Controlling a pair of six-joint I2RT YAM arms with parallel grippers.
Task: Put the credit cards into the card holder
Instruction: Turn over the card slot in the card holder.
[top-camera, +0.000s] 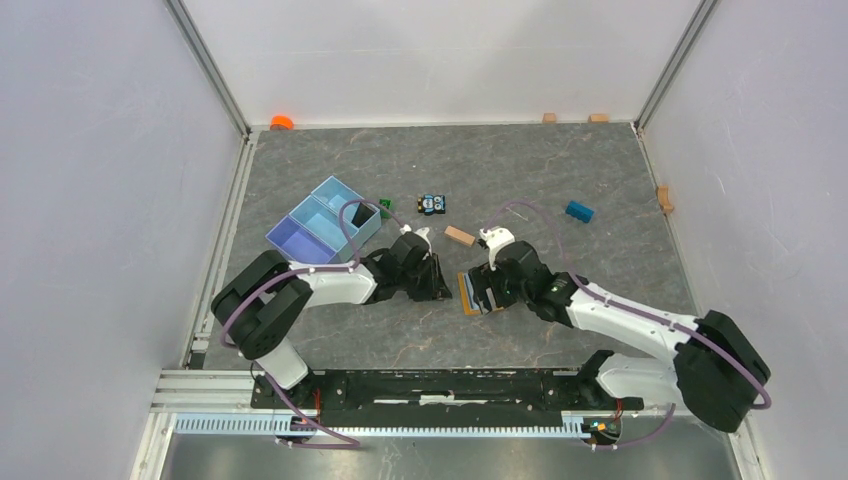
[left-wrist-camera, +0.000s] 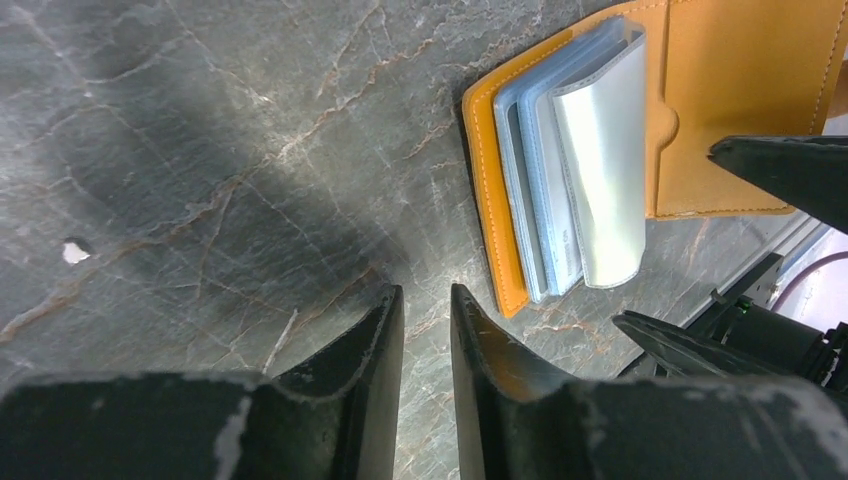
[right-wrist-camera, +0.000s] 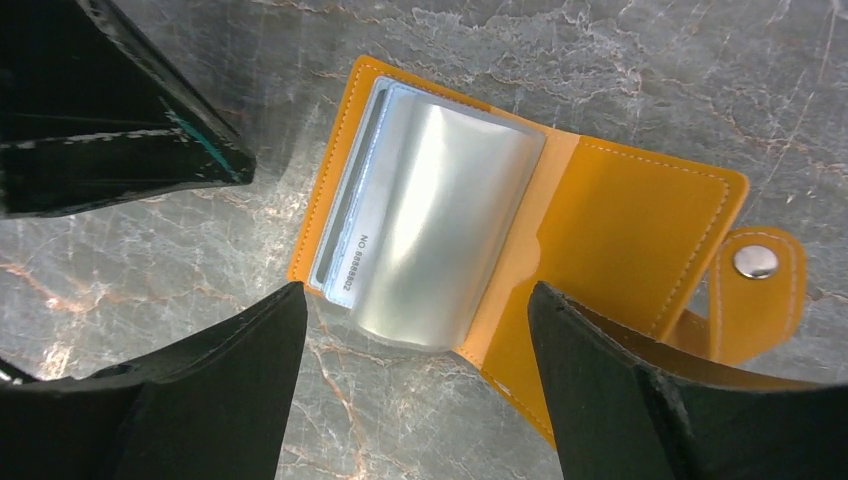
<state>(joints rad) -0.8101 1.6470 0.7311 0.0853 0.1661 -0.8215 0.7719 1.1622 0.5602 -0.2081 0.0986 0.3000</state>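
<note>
Fingers (left-wrist-camera: 375, 345) of the left gripper (left-wrist-camera: 427, 300) stood only a crack apart with nothing between them, poised over bare table (left-wrist-camera: 200, 150) just beside the outer edge of the card holder (right-wrist-camera: 640, 230). On the right gripper (right-wrist-camera: 415, 300) the fingers (right-wrist-camera: 230, 390) were spread wide and also held nothing. They straddled the holder's near edge, one on each side of the clear sleeves (right-wrist-camera: 440, 210). Whether either tip touched the leather could not be told.

The card holder lay open like a book on the table between the two grippers, with its snap tab (right-wrist-camera: 755, 262) flung out to one side. A pale credit card (right-wrist-camera: 348, 262) with a printed number sat tucked among the sleeves. Whether a second card lay behind it could not be made out.

Several things looked likely to go wrong. The sleeves bowed upward rather than lying flat, so they could spring over or let the card creep back out of its open end. A wide finger coming down on that bulge would probably push the light holder across the smooth stone instead of pressing the card home. Folding the cover shut while the card sat proud could bend it or stop the snap from reaching. Finally, the two grippers hung near each other over the same small thing, so a careless reach by either risked a knock.
</note>
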